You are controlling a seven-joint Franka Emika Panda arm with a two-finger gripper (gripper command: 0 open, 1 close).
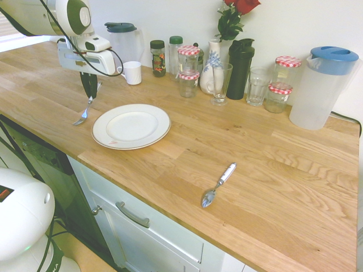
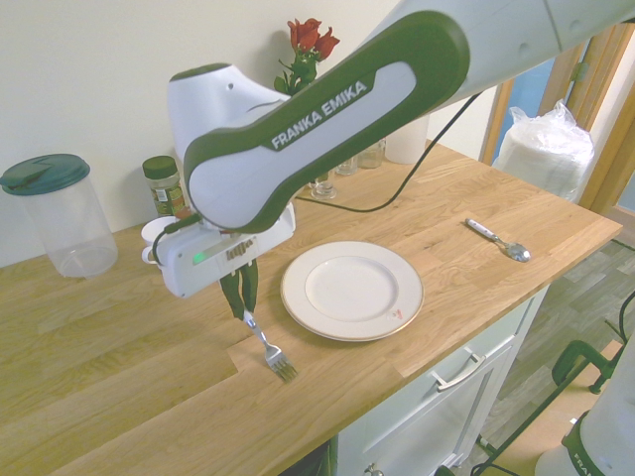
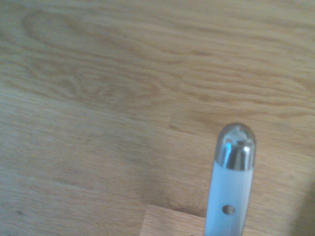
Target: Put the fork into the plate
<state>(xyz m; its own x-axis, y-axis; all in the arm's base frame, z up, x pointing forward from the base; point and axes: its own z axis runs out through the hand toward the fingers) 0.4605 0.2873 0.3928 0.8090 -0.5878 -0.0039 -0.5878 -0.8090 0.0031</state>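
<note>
My gripper [image 1: 89, 96] [image 2: 243, 307] is shut on the handle of the fork [image 1: 83, 114] [image 2: 268, 352], just left of the plate in the first exterior view. The fork hangs slanted with its tines down, close over the wooden counter; whether they touch it I cannot tell. In the wrist view the fork's handle end [image 3: 231, 182] is pale with a metal cap. The round white plate [image 1: 102, 136] [image 2: 298, 307] lies flat and bare beside the fork, a small reddish mark on its rim.
A white-handled spoon [image 1: 218, 184] [image 2: 499, 241] lies further along the counter near the front edge. A white mug [image 1: 132, 72], jars, glasses, a vase with a rose [image 1: 211, 71], a black bottle and two pitchers [image 1: 323, 88] [image 2: 60, 213] line the back wall.
</note>
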